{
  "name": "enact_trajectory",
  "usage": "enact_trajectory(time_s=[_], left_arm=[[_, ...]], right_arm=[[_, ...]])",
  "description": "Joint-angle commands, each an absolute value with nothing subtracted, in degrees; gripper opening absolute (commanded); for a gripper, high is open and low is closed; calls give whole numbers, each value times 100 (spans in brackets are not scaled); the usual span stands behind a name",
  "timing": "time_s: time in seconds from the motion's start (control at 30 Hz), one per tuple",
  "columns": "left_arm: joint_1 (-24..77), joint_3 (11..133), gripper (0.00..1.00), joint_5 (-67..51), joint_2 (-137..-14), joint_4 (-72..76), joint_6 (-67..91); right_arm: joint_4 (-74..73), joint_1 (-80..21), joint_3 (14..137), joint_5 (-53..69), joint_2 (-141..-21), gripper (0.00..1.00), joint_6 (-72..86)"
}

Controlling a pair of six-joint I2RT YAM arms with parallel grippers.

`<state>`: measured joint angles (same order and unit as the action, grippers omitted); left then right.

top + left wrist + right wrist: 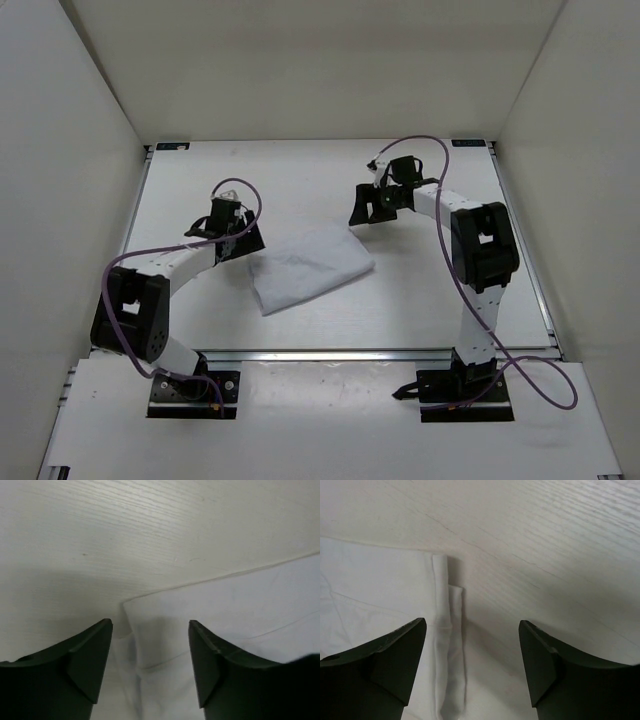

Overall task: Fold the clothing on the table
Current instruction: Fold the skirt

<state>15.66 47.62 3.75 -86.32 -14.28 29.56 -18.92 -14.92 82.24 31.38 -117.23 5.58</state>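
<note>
clothing [310,265] lies flat near the middle of the worktop [430,310] — a broad white surface with pale metal rails [350,353] along its edges and small black marks [172,146] at the far corners. the garment is a wrinkled white, roughly rectangular patch of layered fabric, set askew so that its long sides run from near left to far right.

the left hand [245,240] is at the garment's far-left corner, and the right hand [362,212] is just beyond its far-right corner. both hands are open — their dark fingers [85,665] stand well apart with nothing gripped between them.

the left wrist view shows a corner of the fabric with stacked edges below the gap. the right wrist view shows a folded hem edge running under the gap's left side, with bare worktop under the rest.
</note>
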Motion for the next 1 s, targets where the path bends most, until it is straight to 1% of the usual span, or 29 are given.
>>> enact_trajectory(time_s=[0.0,0.03,0.07,0.1,0.2,0.27,0.33,0.37,0.4,0.47,0.53,0.67,0.73,0.87,0.9,0.93,0.97], left_arm=[[1600,4921,89,562,-8044,-1696,2892],[1608,4939,96,554,-7955,-1740,2900],[1617,4966,99,562,-7824,-1819,2857],[1643,4975,99,545,-7640,-2011,2883],[1836,4835,96,623,-7078,-2240,3057],[2012,4615,90,685,-6717,-2285,3207],[2188,4290,72,730,-6575,-2285,3400],[2188,4211,67,634,-6513,-2285,3427],[2232,4079,55,581,-6487,-2259,3480],[2276,3798,34,370,-6416,-2128,3577],[2495,3666,25,413,-6346,-1979,3743],[2610,3428,18,194,-6381,-1452,3902],[2681,3340,17,219,-6539,-1345,3946],[2681,3217,22,45,-6863,-1047,3947],[2742,3208,22,96,-6960,-1020,3981],[2725,3165,21,149,-7004,-1046,3990],[2742,3173,20,176,-7170,-1098,3999]], right_arm=[[-2012,-1354,8359,3068,-11252,73,326],[-2004,-1354,8297,3085,-11111,74,273],[-2030,-1345,8184,3146,-10988,77,246],[-2082,-1327,8096,3181,-10952,78,229],[-2022,-1397,7578,3243,-10592,78,124],[-1961,-1476,7269,3173,-10495,78,97],[-1995,-1547,7023,3112,-10459,77,62],[-2030,-1590,6979,3042,-10468,77,62],[-2030,-1660,6865,3067,-10485,75,53],[-2135,-1678,6847,3041,-10538,75,44],[-2188,-1652,6776,3041,-10608,74,44],[-2215,-1618,6663,3050,-10661,72,61],[-2206,-1635,6627,3032,-10661,71,70],[-2188,-1626,6583,3059,-10767,63,61],[-2215,-1635,6627,3006,-10828,59,62],[-2206,-1678,6679,3006,-10924,57,35],[-2258,-1670,6723,2980,-10960,54,35]])
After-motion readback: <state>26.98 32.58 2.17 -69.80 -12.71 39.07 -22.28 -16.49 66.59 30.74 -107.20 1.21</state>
